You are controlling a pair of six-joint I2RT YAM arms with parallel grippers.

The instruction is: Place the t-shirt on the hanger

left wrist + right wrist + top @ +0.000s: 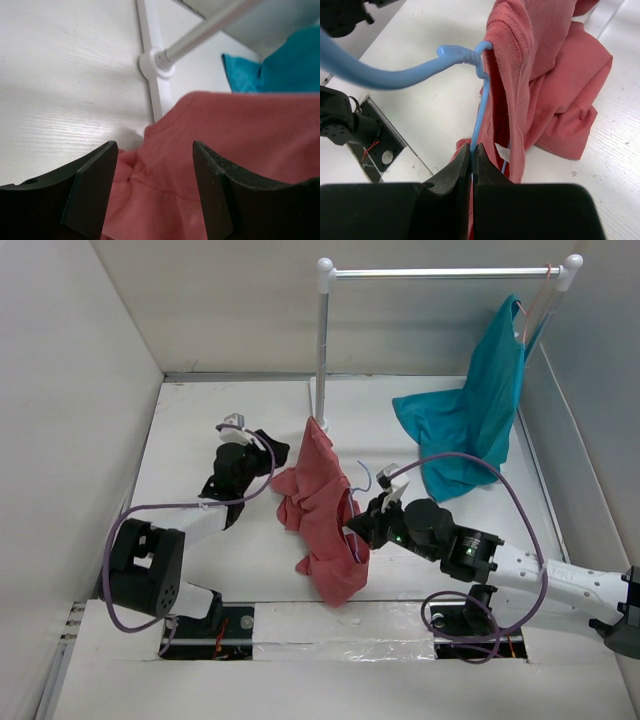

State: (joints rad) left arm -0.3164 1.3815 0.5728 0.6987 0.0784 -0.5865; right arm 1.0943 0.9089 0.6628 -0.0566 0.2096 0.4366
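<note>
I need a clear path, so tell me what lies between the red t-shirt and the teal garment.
Top view: mostly bare table; at the near end the right arm and its purple cable cross the gap.

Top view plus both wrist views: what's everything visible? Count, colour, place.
t-shirt: one, coral red, table centre, collar over the hanger's neck
hanger: one, light blue, wire running inside the shirt, hook outside
garment: one, teal, hanging at the rack's right end
rack: one, white posts, metal bar, table's far side
table: one, white, under everything
cables: two, purple, one along each arm
left fingers: two, black, open, at the shirt's left side
right fingers: two, black, shut on the hanger wire
</note>
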